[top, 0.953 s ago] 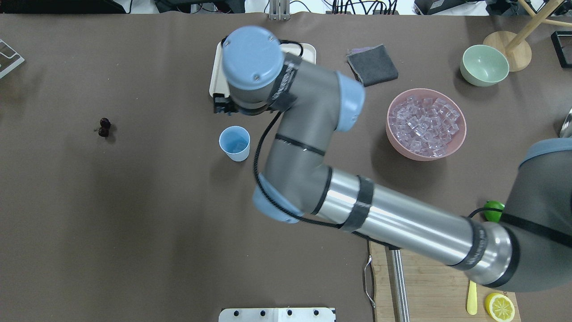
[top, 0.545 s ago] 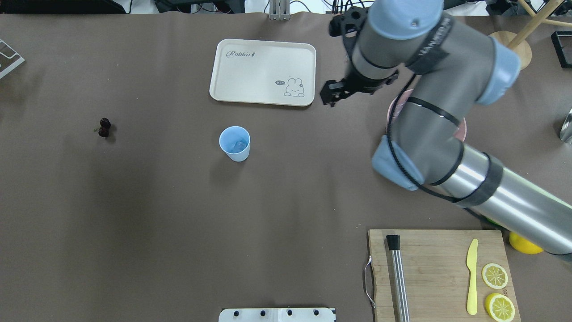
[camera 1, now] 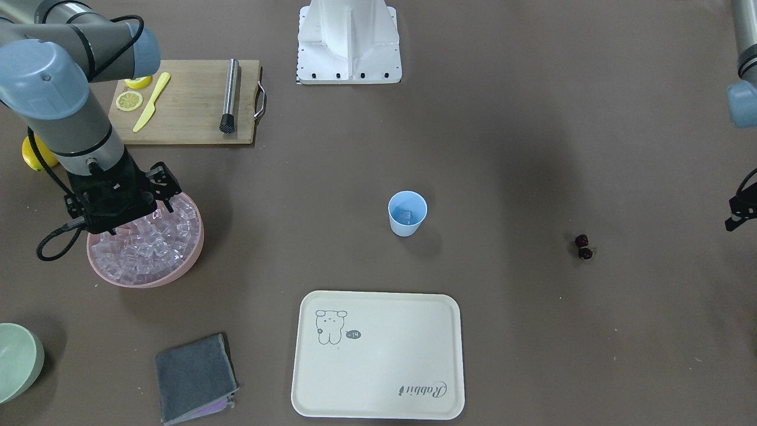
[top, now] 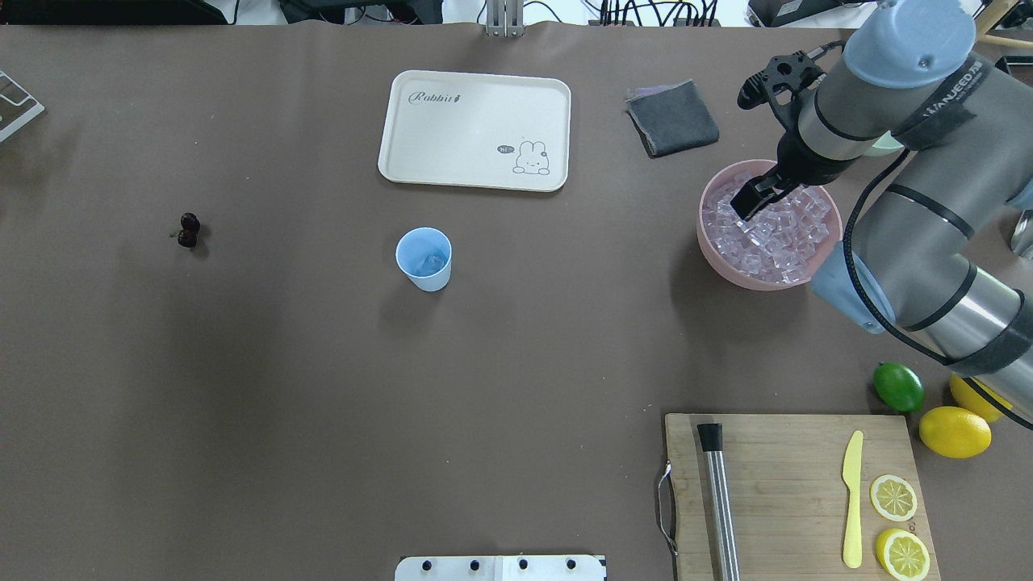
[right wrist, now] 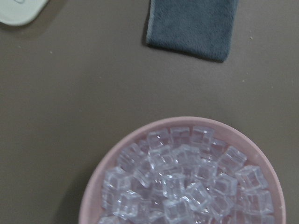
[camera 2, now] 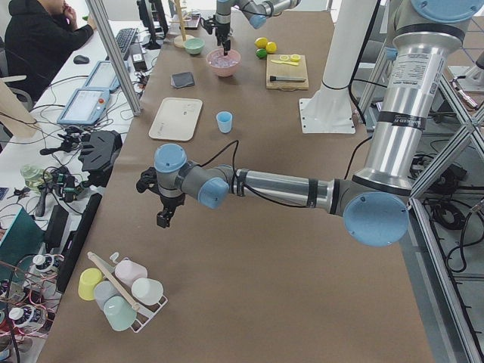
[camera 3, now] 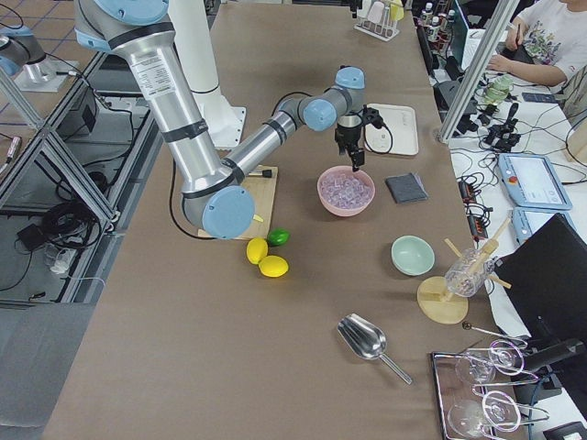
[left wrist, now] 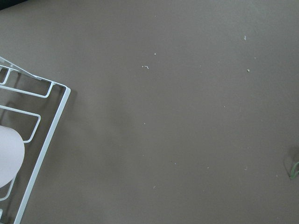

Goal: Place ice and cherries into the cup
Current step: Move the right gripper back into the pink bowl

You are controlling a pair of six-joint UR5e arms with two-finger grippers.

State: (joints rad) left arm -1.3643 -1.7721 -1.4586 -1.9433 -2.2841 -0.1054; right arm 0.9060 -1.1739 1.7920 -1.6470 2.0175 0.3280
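Observation:
The light-blue cup [top: 424, 257] stands upright mid-table, also in the front view [camera 1: 407, 213], with one ice cube [top: 433, 261] inside. Many ice cubes [top: 779, 234] fill the pink bowl [top: 714, 258], seen close in the right wrist view [right wrist: 187, 182]. My right gripper [top: 750, 202] hangs just over the bowl's ice [camera 1: 148, 248], jaws spread and empty. The cherries [top: 188, 230] lie as a pair far left on the table [camera 1: 583, 247]. My left gripper [camera 2: 162, 219] hovers low beyond the cherries; I cannot tell if it is open or shut.
A cream tray [top: 476, 129] and grey cloth [top: 672, 117] lie at the far side. A cutting board [top: 791, 484] with muddler, knife and lemon slices, a lime [top: 898, 386] and lemons [top: 955, 432] lie near right. A cup rack [left wrist: 28, 116] is by the left gripper.
My right arm has swung from beside the cup to the right and now holds its gripper over the pink bowl. Cup and cherries have not moved.

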